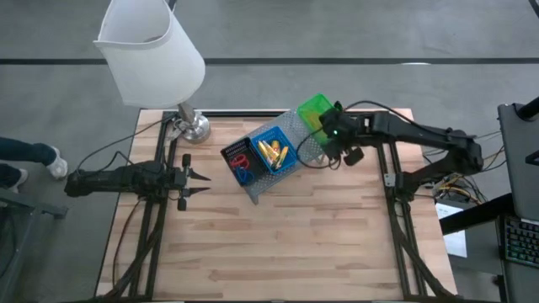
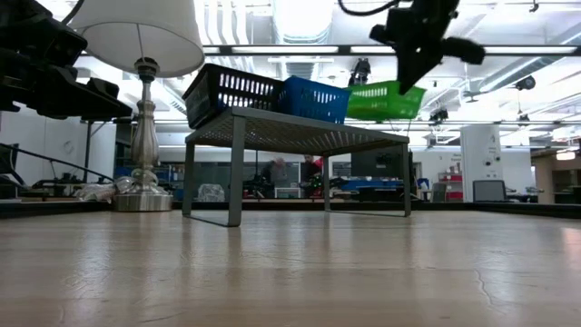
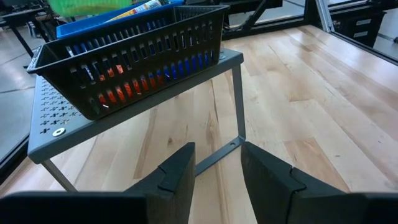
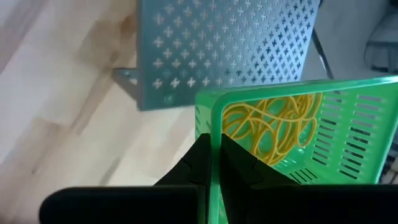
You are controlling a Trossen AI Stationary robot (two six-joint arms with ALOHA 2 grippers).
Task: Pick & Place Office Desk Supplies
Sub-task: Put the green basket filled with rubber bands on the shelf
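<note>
Right gripper (image 4: 211,163) is clamped on the rim of the green bin (image 4: 298,143), holding it lifted and tilted just off the far end of the perforated metal shelf (image 1: 295,135); yellow rubber bands (image 4: 273,127) sit inside. Blue bin (image 1: 274,151) holds yellow oblong pieces (image 1: 271,152), black bin (image 1: 239,158) holds red and blue loops (image 1: 242,167), both on the shelf. Left gripper (image 3: 214,171) waits part-open and empty, facing the black bin's side. Lamp (image 1: 152,50) at the far left corner.

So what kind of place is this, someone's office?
More likely a robotics lab or workshop: two arms are mounted at a wooden table, ceiling lights run overhead, and workbenches with equipment fill the background.
</note>
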